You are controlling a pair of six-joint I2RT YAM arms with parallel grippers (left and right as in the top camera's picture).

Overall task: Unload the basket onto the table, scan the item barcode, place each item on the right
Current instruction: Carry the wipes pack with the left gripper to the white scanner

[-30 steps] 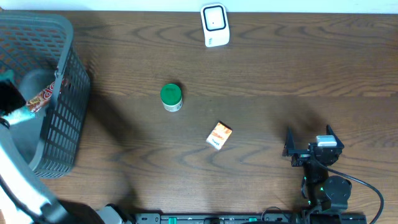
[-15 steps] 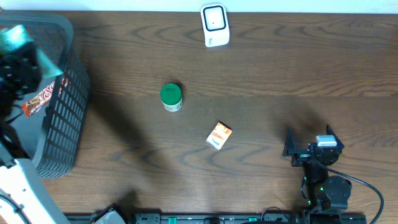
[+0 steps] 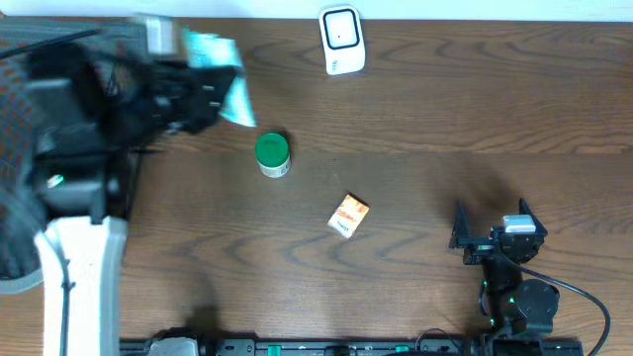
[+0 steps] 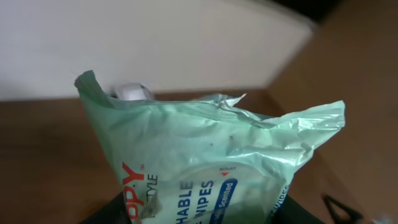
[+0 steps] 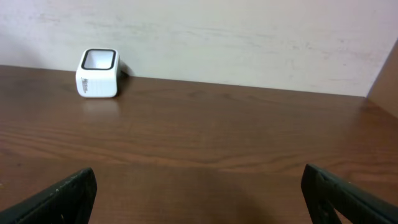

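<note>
A pale green pack of wipes hangs in the air over the table's back left, with my left gripper shut on its lower end; arm and pack are motion-blurred. In the left wrist view the pack fills the frame between my dark fingers. The white barcode scanner stands at the back centre, to the right of the pack, and in the left wrist view its top peeks out behind the pack's upper left corner. My right gripper rests open at the front right with nothing between its jaws, the scanner far ahead.
A green-lidded canister stands just below the held pack. A small orange box lies near the table's middle. The grey mesh basket is at the far left, largely hidden by my left arm.
My left arm has lifted the wipes pack out of the basket and swung it right, toward the scanner. The right arm has not moved.
</note>
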